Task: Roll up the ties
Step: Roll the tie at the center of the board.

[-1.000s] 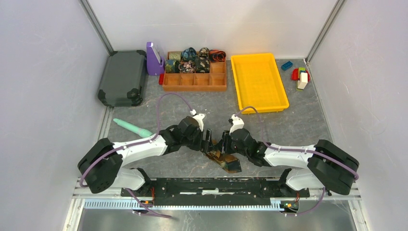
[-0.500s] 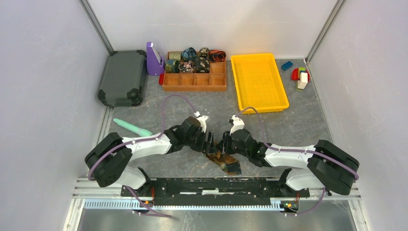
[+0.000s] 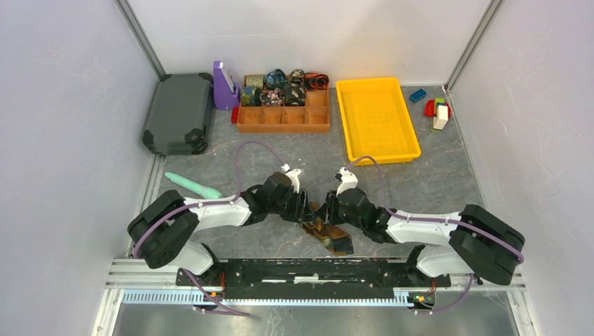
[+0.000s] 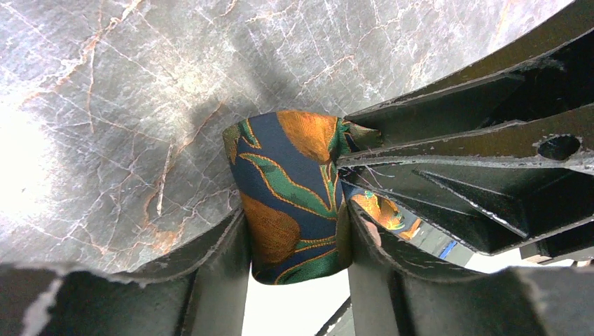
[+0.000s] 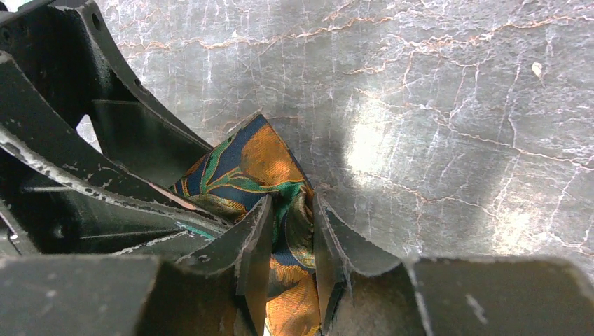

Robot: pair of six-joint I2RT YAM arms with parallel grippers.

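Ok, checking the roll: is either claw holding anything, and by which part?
Both hold the tie: the left claw clasps its rolled coil by the sides, and the right claw pinches a fold of its fabric.

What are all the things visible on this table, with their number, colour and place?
loose tie: one, navy-orange-green, near centre, partly rolled
rolled ties: several, mixed prints, organiser's back compartments
organiser: one, brown, far centre
tray: one, yellow, far right
case: one, dark grey, far left
purple object: one, left of organiser
stick: one, teal, left
toy blocks: several, mixed colours, far-right corner
left arm: jaws around the tie's coil
right arm: jaws pinching the tie
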